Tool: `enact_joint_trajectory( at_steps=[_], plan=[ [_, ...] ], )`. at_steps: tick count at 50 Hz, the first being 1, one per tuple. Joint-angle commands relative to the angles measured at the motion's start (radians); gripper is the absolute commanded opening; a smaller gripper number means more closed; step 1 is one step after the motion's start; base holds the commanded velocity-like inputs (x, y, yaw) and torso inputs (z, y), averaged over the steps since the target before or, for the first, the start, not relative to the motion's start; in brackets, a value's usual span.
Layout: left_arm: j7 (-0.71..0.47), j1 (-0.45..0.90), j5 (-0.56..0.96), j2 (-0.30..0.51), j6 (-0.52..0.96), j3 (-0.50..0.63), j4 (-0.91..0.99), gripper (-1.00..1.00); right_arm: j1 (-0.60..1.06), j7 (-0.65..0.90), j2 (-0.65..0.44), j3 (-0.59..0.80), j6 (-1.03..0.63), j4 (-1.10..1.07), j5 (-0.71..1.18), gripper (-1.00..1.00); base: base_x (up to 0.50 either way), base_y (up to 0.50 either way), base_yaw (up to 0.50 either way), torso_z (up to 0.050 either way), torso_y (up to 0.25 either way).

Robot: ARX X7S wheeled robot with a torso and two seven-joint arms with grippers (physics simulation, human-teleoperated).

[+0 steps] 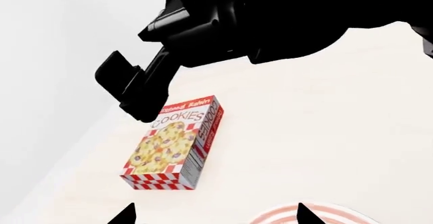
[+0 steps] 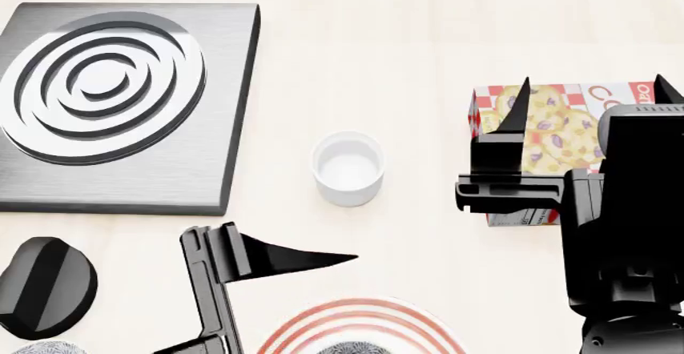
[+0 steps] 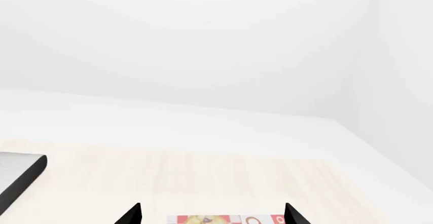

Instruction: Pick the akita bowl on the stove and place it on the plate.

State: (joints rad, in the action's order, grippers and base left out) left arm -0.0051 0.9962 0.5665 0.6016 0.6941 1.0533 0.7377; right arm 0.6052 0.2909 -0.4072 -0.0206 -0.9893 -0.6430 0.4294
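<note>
The stove (image 2: pixel 128 106) lies at the far left with nothing on its burner rings. At the near edge of the head view is the red-ringed plate (image 2: pixel 358 318), and a sliver of the crackle-patterned akita bowl (image 2: pixel 348 347) shows inside its rings. A second crackled sliver (image 2: pixel 43 347) sits at the lower left, below the knob (image 2: pixel 43 286). My left gripper (image 1: pixel 215 216) is open and empty, just beyond the plate (image 1: pixel 325 215), with one finger (image 2: pixel 304 256) pointing right. My right gripper (image 2: pixel 593 90) hangs open and empty over the cookie box (image 2: pixel 556 130).
A small plain white cup (image 2: pixel 348 167) stands between the stove and the cookie box (image 1: pixel 172 143). My right arm (image 1: pixel 203 26) looms over the box in the left wrist view. The right wrist view shows the box's top (image 3: pixel 223 219), the stove's corner (image 3: pixel 17 176) and a white wall.
</note>
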Motion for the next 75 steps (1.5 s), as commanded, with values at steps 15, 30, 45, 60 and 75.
enact_joint_trajectory(
  at_steps=[15, 30, 45, 60, 75],
  plan=[
    [-0.059, -0.02, 0.159, 0.014, -0.069, -0.202, -0.086, 1.0, 0.0, 0.006, -0.004, 0.002, 0.003, 0.001, 0.007, 1.0, 0.0, 0.0, 0.0, 0.0, 0.0],
    [-0.088, -0.034, 0.209, 0.016, -0.104, -0.275, -0.144, 1.0, 0.0, 0.01, -0.007, 0.004, 0.005, 0.002, 0.012, 1.0, 0.0, 0.0, 0.0, 0.0, 0.0],
    [-0.126, -0.059, 0.272, 0.018, -0.14, -0.353, -0.186, 1.0, 0.0, 0.014, -0.009, 0.005, 0.007, 0.003, 0.016, 1.0, 0.0, 0.0, 0.0, 0.0, 0.0],
    [-0.156, -0.096, 0.344, 0.022, -0.171, -0.415, -0.211, 1.0, 0.0, 0.018, -0.012, 0.006, 0.008, 0.003, 0.02, 1.0, 0.0, 0.0, 0.0, 0.0, 0.0],
    [-0.177, -0.119, 0.385, 0.027, -0.197, -0.458, -0.232, 1.0, 0.0, 0.021, -0.014, 0.008, 0.01, 0.004, 0.024, 1.0, 0.0, 0.0, 0.0, 0.0, 0.0]
  ],
)
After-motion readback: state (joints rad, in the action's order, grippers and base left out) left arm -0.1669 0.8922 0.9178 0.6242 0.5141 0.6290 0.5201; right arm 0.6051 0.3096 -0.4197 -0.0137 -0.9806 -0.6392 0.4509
